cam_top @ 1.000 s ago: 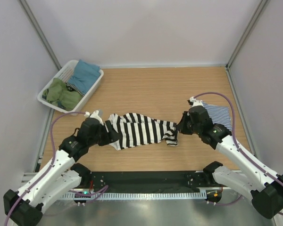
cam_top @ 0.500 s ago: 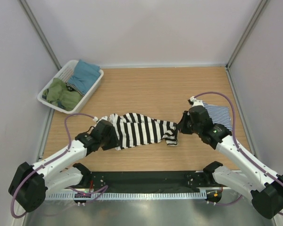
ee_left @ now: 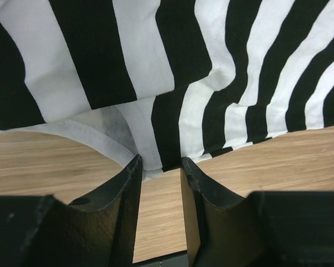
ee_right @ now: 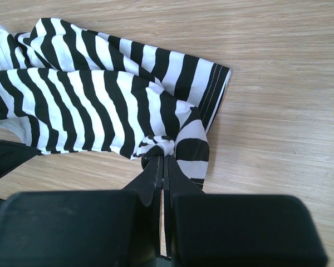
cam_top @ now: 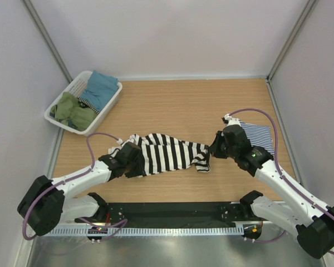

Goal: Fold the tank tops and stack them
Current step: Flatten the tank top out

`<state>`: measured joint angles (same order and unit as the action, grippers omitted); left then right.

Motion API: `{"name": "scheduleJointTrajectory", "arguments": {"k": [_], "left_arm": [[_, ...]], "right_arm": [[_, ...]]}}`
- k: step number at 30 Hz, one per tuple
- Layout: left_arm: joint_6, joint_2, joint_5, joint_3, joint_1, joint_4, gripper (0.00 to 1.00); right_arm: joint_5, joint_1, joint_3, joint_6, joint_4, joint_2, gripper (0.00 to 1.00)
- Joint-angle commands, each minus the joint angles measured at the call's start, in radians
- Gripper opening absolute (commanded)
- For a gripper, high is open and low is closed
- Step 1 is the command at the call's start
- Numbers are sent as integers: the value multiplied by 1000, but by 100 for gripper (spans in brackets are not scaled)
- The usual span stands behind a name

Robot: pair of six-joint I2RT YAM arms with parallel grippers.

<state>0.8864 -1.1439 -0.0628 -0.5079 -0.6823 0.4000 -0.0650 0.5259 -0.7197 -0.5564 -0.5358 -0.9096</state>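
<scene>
The tank top with broad black-and-white stripes (cam_top: 167, 153) lies crumpled in a long band across the middle of the table. My left gripper (cam_top: 138, 162) sits low at its left near edge. In the left wrist view its jaws (ee_left: 160, 161) stand apart, with the white hem of the cloth (ee_left: 211, 55) just between their tips. My right gripper (cam_top: 211, 150) is shut on a bunched fold at the right end of the same top (ee_right: 100, 100), pinched at the fingertips (ee_right: 164, 153). The thin navy-and-white striped tank top (cam_top: 259, 135) lies flat behind the right wrist, partly hidden by it.
A white slatted basket (cam_top: 104, 115) at the back left holds teal, green and striped garments. Grey walls close in the table on three sides. A black rail (cam_top: 172, 211) runs along the near edge between the arm bases.
My left arm has stretched out low and come down at the near edge of the broad-striped top, and its jaws have narrowed. The right arm and its hold are unchanged.
</scene>
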Motion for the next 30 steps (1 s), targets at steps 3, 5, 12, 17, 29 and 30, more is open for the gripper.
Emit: {"name": "scheduleJointTrajectory", "arguments": {"k": [3,5,12,17,29,30], "left_arm": [[9,-57,-38,0,-25,-81,28],[6,-62,-32,3,-31,-96,5],[-24,28,-57,-78,-33,-17,0],[-55,47,-51,-170,-33,60,0],[-56,222,158,-296,-31,50,0],[-55,230,176,-300,-31,39,0]], "right_arm": [[-16,-1,-4,-5,31,23,1],[-24,0,-3,-2,28,25,1],[-94,0,-24,12,5,21,1],[-125,-1,-61,15,5,-12,1],[-157,-3,-104,27,8,46,1],[-157,-3,-103,27,5,54,1]]}}
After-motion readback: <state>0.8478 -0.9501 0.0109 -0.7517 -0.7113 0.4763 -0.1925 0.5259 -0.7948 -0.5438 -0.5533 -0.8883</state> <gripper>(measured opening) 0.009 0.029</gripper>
